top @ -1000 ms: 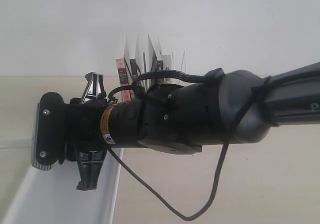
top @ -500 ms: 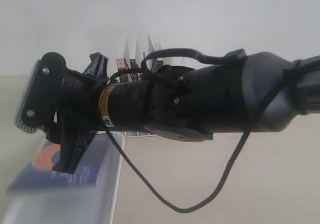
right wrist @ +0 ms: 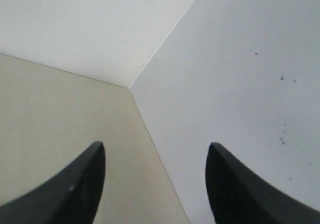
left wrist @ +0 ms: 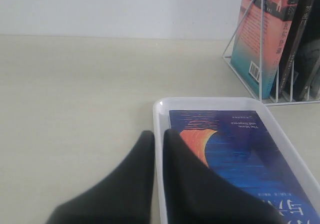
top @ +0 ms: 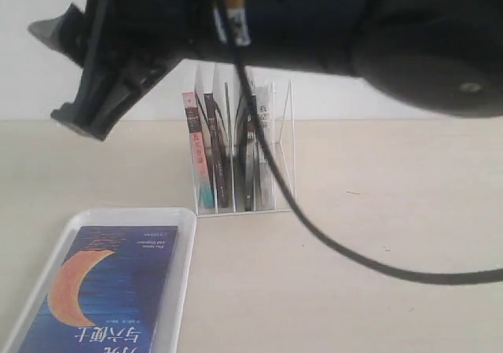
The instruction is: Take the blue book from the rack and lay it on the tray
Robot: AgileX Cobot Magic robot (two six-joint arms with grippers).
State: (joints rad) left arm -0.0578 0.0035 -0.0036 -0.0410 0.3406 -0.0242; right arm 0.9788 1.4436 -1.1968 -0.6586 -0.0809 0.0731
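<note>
The blue book, with its orange crescent moon, lies flat and face up in the white tray at the lower left. The white wire rack stands behind the tray with other books in it. My right gripper hangs open and empty high above the tray, its arm filling the top of the exterior view. In the right wrist view the right gripper faces only wall and table. My left gripper is shut, its tips short of the tray.
A pink-and-teal book and dark-spined books stand in the rack. A black cable from the right arm hangs in front of the rack. A white wall runs close behind it. Bare tabletop lies right of the tray.
The right arm has risen from just over the tray to the top of the view. The blue book, blurred under the gripper half a second ago, now lies still in the tray.
</note>
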